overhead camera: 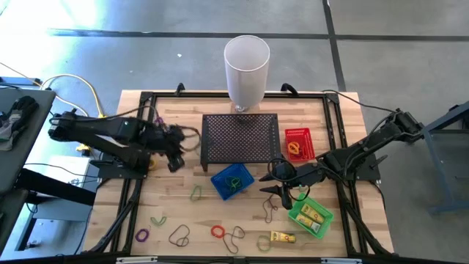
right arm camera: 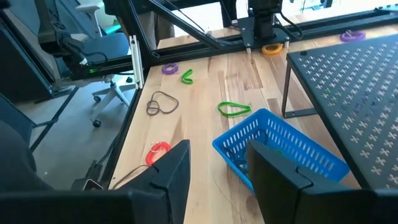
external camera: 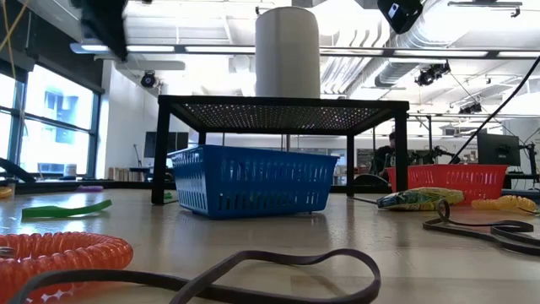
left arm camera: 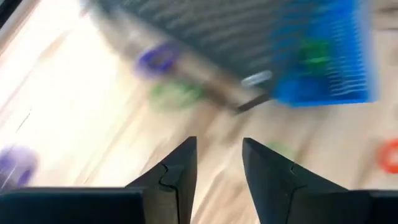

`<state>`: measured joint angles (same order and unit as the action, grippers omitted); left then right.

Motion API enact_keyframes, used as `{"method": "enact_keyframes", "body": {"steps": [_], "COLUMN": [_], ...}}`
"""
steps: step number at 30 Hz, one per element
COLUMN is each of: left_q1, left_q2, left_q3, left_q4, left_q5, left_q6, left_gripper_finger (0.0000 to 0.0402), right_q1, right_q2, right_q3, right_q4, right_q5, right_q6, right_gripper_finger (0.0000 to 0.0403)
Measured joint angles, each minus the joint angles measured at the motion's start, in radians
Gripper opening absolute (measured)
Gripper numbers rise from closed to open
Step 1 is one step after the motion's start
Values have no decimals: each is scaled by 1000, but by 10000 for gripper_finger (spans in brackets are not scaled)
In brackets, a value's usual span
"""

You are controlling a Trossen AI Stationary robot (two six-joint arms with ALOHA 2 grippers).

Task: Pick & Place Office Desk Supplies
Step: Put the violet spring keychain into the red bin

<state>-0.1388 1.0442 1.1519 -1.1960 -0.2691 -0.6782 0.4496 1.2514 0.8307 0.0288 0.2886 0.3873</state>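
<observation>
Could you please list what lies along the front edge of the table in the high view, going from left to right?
Purple band → green band → dark band → red band → dark loop → yellow piece → green basket.

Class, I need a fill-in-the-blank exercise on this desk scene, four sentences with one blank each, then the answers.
1. The two yellow pieces lie in the ____ basket.
2. The white cylinder stands behind the black mesh ____.
3. The blue basket holds a ____ band.
4. The right claw hangs between the blue basket and the ____ basket.

Answers: green; stand; green; green
</observation>
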Motion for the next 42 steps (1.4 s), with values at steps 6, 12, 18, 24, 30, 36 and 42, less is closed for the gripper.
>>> {"method": "enact_keyframes", "body": {"steps": [6,12,18,24,30,36,42], "left_q1": [205,480,754,916,1017,1100,1141], "left_q2": [-10,-4,12,66,191,323,410], "left_q3": [-7,-87,-225,-268,-268,-268,-268], "left_q4": [-279,-165,-24,6,66,119,180], "left_q5": [-36,120,162,163,147,111,133], "left_q6": [-201,2,50,19,-23,-5,29], "left_gripper_finger": [122,122,122,122,122,122,122], "right_q1": [0,-6,-5,-5,-5,4,4], "right_q2": [0,0,0,0,0,0,0], "right_q3": [0,0,0,0,0,0,0], "right_q4": [-2,-6,-24,-25,-34,-42,-86], "right_q5": [0,0,-33,-56,-58,-74,-91], "right_q6": [9,9,9,9,10,12,54], "right_gripper_finger": [144,144,144,144,144,144,144]}}
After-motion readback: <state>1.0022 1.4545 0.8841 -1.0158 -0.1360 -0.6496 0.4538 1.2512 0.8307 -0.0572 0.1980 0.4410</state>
